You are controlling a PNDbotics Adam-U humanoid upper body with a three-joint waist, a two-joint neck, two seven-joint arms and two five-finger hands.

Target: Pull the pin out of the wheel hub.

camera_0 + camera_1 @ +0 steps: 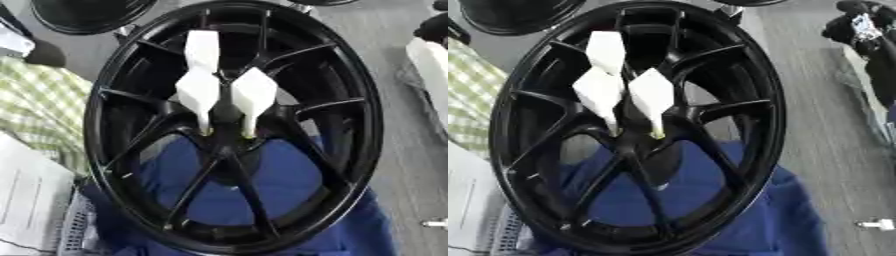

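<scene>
A black spoked wheel hub stands tilted in the middle of the view. Three white pins stick out near its centre. Two of them, a left pin and a right pin, stand side by side with their thin tips in the hub. The third pin sits above them, between the spokes. My right hand shows as a black shape at the upper right edge, well away from the wheel and touching nothing of it. No left hand is visible.
A blue cloth lies under the wheel. Left of it are a green checked cloth and a white sheet. Another black wheel sits at the top left. A small white part lies on the grey surface at the lower right.
</scene>
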